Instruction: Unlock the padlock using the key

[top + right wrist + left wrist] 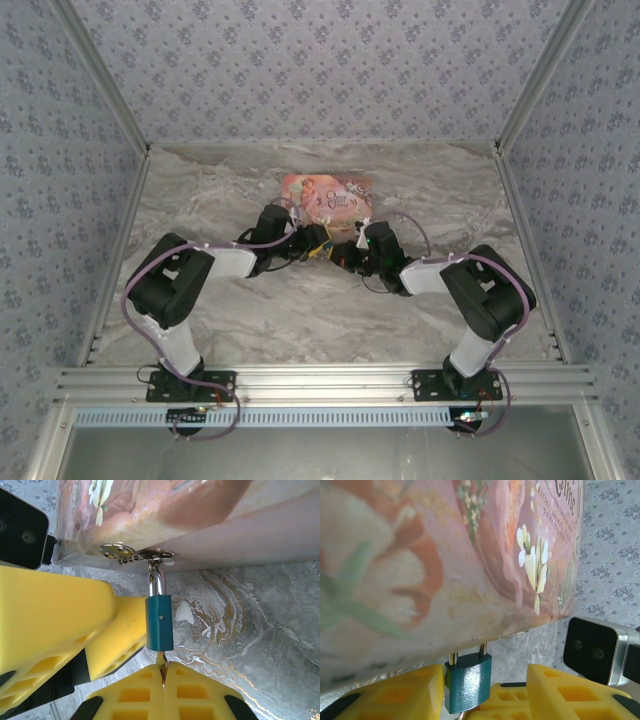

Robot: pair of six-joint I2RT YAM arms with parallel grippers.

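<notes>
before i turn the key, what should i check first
1. Is the key in the padlock? Ok: it enters the body's underside.
2. Is the right hand shut on the key? Ok: the fingers pinch it.
3. Does the left hand brace the padlock? Not ok: it is open, with one finger against the body and the other apart.
4. Is the shackle through the hasp of the pink box? Ok.
5. Is the shackle released? Not ok: both legs sit in the body.
6. Is the key fully seated? Cannot tell.

Overhead rear view; wrist close-ups on padlock (468, 682)
</notes>
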